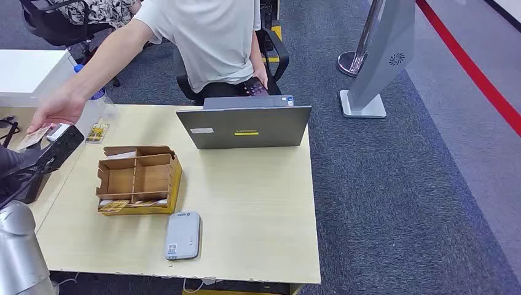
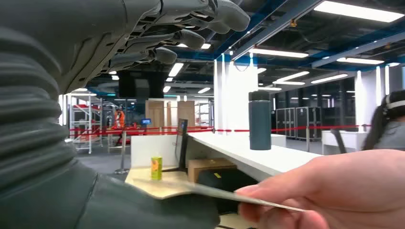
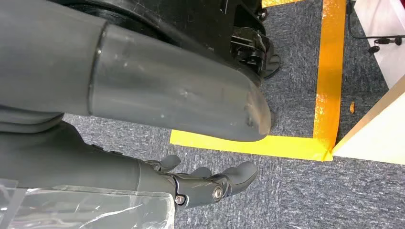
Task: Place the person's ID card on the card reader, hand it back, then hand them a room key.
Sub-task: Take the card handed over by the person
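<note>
ID card (image 1: 34,136): seen in the head view at the far left edge of the scene, beyond the pale wooden table (image 1: 246,209), gripped by a person's hand (image 1: 56,110) reaching over from behind the table; whether the robot's left hand (image 1: 46,153), a dark shape just beside it, also touches the card cannot be told here. Listed on the table: a grey card reader (image 1: 182,235) near the front edge, a cardboard divider box (image 1: 139,179) in a yellow tray just behind it, a grey laptop (image 1: 246,126) with its lid toward the robot, and a small yellow carton (image 1: 97,132) near the far left corner. The person is seated behind the laptop in a white shirt (image 1: 215,37). Left wrist view: the card is shown edge-on, pinched at one end by the person's fingers, its other end lying against the grey thumb; the dark fingers (image 2: 191,28) are curled above and apart from the card, so a grip by the robot cannot be confirmed. A dark flask (image 2: 260,120) is noted on a white counter beyond. Right wrist view: the right hand (image 3: 210,183) is seen hanging over grey carpet and yellow floor tape (image 3: 329,81), fingers loosely apart, nothing held.
</note>
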Robot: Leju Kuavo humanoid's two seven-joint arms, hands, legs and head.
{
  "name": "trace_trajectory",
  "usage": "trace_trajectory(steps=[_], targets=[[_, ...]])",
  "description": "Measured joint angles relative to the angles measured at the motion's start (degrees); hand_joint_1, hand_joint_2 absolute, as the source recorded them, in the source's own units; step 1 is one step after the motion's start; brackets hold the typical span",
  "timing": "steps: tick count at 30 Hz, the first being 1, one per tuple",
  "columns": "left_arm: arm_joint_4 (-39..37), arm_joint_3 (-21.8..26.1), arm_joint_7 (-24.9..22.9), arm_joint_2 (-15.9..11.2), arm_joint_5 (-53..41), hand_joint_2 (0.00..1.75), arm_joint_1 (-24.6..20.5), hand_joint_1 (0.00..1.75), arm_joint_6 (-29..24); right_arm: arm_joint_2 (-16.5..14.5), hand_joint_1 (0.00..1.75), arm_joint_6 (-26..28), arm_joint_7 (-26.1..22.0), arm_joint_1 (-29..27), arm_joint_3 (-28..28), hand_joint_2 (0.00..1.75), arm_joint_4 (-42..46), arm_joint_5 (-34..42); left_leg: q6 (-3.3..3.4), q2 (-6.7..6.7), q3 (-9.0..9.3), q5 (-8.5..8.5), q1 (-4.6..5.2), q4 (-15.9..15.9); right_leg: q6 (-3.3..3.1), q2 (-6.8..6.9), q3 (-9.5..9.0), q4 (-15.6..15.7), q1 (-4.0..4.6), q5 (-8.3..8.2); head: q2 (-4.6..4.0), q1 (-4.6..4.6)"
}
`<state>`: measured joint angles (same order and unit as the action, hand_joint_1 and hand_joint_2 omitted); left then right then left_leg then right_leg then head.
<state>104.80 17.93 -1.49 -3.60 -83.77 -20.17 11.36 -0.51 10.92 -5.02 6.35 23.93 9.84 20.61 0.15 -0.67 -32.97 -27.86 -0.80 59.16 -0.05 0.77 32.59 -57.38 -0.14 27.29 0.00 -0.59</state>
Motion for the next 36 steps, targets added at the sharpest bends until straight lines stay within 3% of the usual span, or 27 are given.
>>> trace_trajectory(steps=[22,31,36], targets=[[1.5,-9.5,1.9,0.4,3.6,1.75,0.6,1.75,-1.5,0.5,0.00,-0.3,0.0,0.0,0.0,0.00,0.0,-0.4,0.00,0.00,-0.02,0.00,0.01,0.0,0.00,-0.01,0.00,0.0,0.00,0.00,0.00,0.00],[9.4,-19.4,3.6,1.4,6.8,1.75,9.2,1.75,-7.7,0.5,0.00,0.0,-0.8,-0.4,0.0,0.00,-0.1,-0.1,0.07,-0.04,-0.05,-0.07,0.06,0.0,0.07,-0.02,0.02,0.0,-0.05,0.05,0.00,0.01],[11.4,-23.0,3.4,1.0,7.1,1.75,11.8,1.75,-8.6,0.5,0.00,0.1,-0.9,-0.6,0.0,0.00,-0.2,-0.1,0.08,-0.05,-0.05,-0.07,0.06,0.0,0.08,-0.03,0.02,0.0,-0.05,0.06,-0.01,-0.04]])
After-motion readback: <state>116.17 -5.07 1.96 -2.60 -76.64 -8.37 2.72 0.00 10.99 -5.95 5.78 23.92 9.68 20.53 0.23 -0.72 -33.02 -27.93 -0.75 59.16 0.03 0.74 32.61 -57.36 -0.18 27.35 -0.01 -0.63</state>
